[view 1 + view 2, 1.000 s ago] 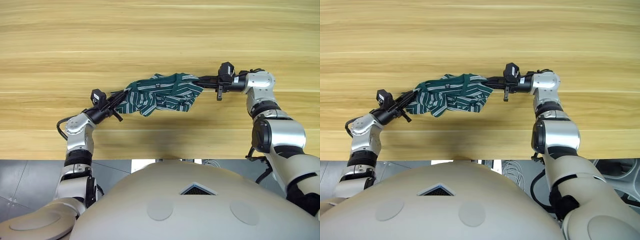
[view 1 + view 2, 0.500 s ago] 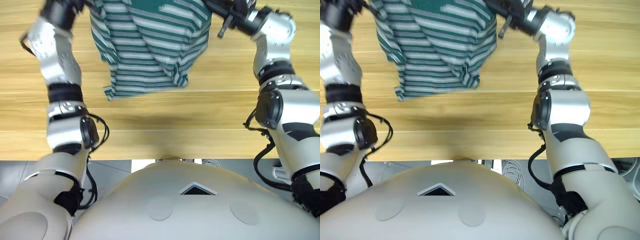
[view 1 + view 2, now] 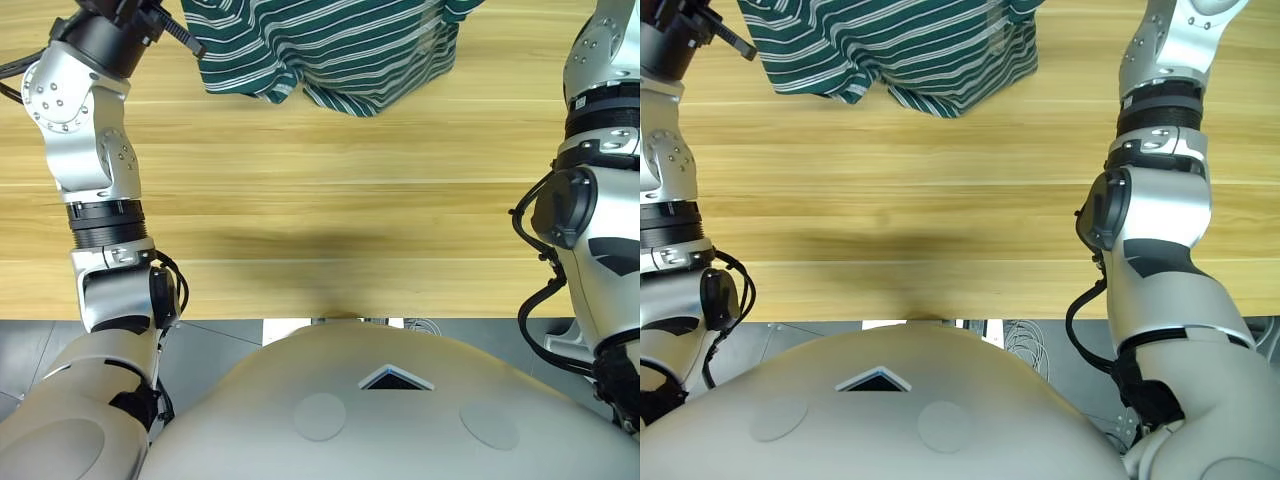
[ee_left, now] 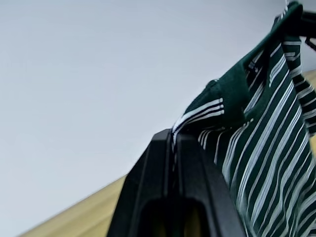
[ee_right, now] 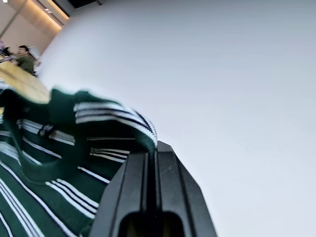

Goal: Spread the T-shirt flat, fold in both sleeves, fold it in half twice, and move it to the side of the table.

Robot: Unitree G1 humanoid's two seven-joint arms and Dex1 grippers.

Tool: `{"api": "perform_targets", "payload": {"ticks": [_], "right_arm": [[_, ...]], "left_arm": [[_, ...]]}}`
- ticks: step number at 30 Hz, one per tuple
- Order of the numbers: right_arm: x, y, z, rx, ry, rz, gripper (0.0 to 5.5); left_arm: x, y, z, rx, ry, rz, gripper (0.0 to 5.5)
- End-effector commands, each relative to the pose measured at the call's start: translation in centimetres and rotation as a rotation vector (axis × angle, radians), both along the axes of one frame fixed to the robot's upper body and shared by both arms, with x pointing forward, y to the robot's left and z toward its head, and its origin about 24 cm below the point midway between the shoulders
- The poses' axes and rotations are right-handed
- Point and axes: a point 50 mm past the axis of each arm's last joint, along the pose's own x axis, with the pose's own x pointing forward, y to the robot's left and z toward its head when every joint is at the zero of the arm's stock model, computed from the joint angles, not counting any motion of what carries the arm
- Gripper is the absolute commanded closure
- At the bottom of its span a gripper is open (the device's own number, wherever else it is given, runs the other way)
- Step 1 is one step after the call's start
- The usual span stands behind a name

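The green T-shirt (image 3: 330, 50) with white stripes hangs in the air above the wooden table (image 3: 320, 210), its lower hem dangling near the top of the eye views. In the left wrist view my left gripper (image 4: 174, 140) is shut on a striped edge of the T-shirt (image 4: 266, 148). The right wrist view has my right gripper (image 5: 152, 148) shut on another striped edge of the T-shirt (image 5: 59, 163). Both arms are raised high, the left arm (image 3: 95, 120) at the left and the right arm (image 3: 600, 120) at the right.
My own shadow (image 3: 300, 245) falls on the table near its front edge. A white wall (image 4: 98, 74) rises behind the table.
Both arms have lifted the T-shirt from a bunched heap on the table high into the air. It now hangs unfurled, its hem higher than half a second ago.
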Motion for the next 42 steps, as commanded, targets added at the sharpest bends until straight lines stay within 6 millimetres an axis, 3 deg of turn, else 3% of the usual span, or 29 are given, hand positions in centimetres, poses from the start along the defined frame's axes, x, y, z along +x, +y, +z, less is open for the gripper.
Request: {"api": "perform_targets", "payload": {"ticks": [1,6,10,14,17,22,24,29,31,36,42], "right_arm": [[1.6,2.4,1.7,-0.062,0.032,-0.018,5.5],[4.0,4.2,2.8,-0.159,0.169,-0.14,5.5],[5.7,5.2,5.2,-0.19,0.283,-0.362,5.5],[5.9,6.0,9.2,-0.133,0.236,-0.48,5.5],[5.8,5.5,10.0,-0.118,0.228,-0.5,5.5],[6.2,3.2,6.5,-0.146,0.326,-0.535,5.5],[6.2,2.4,4.4,-0.177,0.373,-0.526,5.5],[5.4,0.4,-1.6,-0.238,0.504,-0.438,5.5],[4.9,-0.2,-3.4,-0.246,0.538,-0.393,5.5],[2.6,-2.4,-6.0,-0.243,0.571,-0.142,5.5],[-2.4,-5.1,-10.3,-0.423,0.624,0.266,5.5]], "left_arm": [[3.2,-1.0,1.4,0.059,0.024,0.0,5.47],[7.6,-2.6,4.3,0.078,0.045,0.03,5.47],[10.4,-3.0,8.2,0.088,0.079,0.212,5.47],[10.9,-1.8,13.7,-0.008,0.01,0.411,5.47],[10.7,-1.8,15.1,-0.017,-0.019,0.433,5.47],[10.9,-2.3,13.8,0.059,0.003,0.407,5.47],[11.0,-2.7,12.4,0.128,0.031,0.369,5.47],[10.3,-2.7,5.3,0.307,0.17,0.162,5.47],[9.4,-2.0,4.0,0.322,0.182,0.056,5.47],[5.5,-0.7,4.9,0.313,0.123,-0.18,5.47],[-3.9,-1.2,-2.2,0.434,0.359,-0.413,5.47]]}}
